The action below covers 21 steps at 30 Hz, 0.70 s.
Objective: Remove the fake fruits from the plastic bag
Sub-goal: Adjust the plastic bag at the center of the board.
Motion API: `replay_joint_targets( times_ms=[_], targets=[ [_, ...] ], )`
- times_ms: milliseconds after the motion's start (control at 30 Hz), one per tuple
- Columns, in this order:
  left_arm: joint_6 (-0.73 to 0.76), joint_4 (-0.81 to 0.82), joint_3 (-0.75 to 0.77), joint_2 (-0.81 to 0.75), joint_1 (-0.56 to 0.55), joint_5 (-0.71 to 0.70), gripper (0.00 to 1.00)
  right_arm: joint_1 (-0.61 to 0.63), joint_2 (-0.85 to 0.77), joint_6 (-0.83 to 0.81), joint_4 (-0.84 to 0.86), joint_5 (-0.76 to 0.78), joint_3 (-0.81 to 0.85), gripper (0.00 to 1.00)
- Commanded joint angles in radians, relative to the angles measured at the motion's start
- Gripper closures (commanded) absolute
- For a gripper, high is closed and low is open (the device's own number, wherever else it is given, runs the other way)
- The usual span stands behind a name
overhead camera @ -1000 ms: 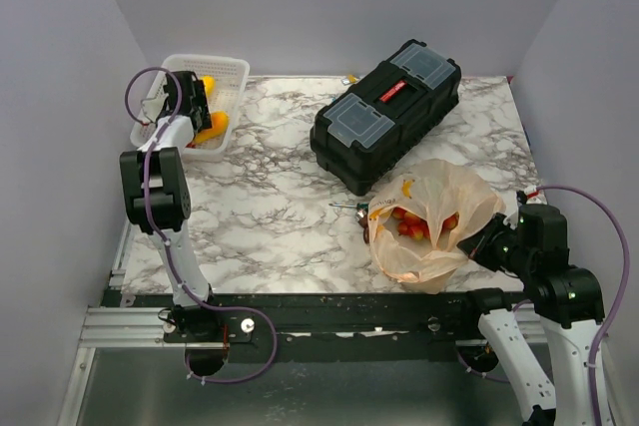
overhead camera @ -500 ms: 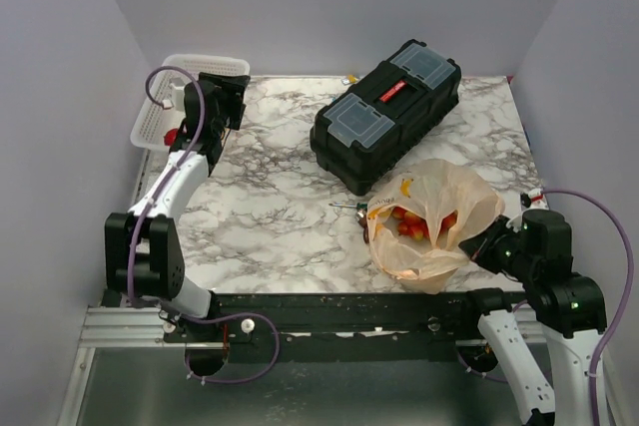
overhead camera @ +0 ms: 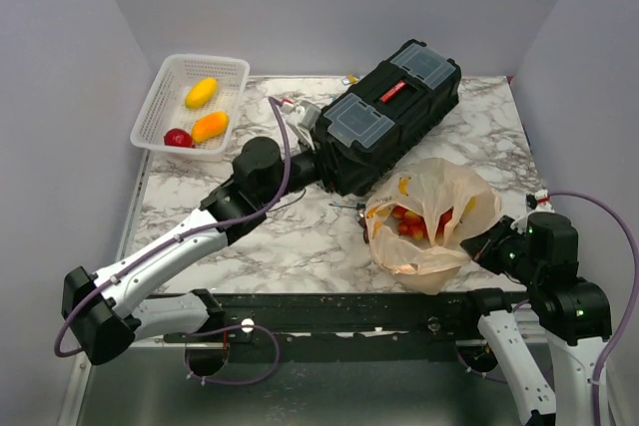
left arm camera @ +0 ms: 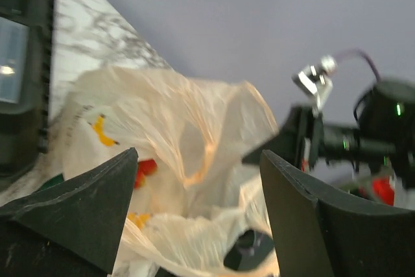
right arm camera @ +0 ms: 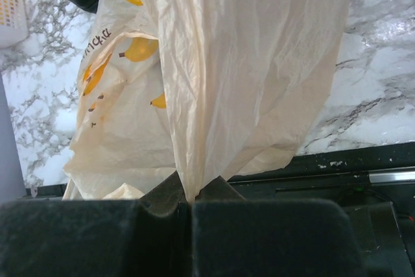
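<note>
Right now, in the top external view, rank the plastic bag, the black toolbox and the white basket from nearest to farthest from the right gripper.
1. plastic bag, front right: its edge is pinched by the right gripper, jaws shut on it.
2. black toolbox, centre back, beyond the bag.
3. white basket, far-left back corner, clearly farthest.

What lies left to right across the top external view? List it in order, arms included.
In order: white mesh basket → left arm → black toolbox → plastic bag → right gripper, pinching the bag's edge.
</note>
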Motion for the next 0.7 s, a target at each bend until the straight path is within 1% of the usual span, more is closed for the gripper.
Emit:
replay_joint_targets(
  times_ms=[0,100,267,400,500,667],
  targets=[
    [0.309,-0.162,0.038,-0.015,-0.143,0.144,0.25,-0.002,-0.025,0.056,-0.037,0.001,0.026,0.99],
    [0.354,-0.240,0.067,0.026,-0.236,0.210,0.25,-0.002,-0.021,0.081,-0.075,-0.027,-0.005,0.97],
    [0.348,-0.215,0.082,0.144,-0.368,0.255,0.26,-0.001,-0.023,0.088,-0.114,-0.065,-0.049,0.85],
    [0.348,-0.179,0.088,0.271,-0.414,0.260,0.28,-0.002,-0.009,0.084,-0.136,-0.075,-0.035,0.76],
    [0.356,-0.122,0.047,0.348,-0.444,0.239,0.29,-0.002,0.010,0.083,-0.145,-0.059,-0.005,0.67],
    [0.369,-0.083,-0.015,0.463,-0.454,0.179,0.30,-0.001,0.053,0.079,-0.135,0.049,0.158,0.47]
  ],
)
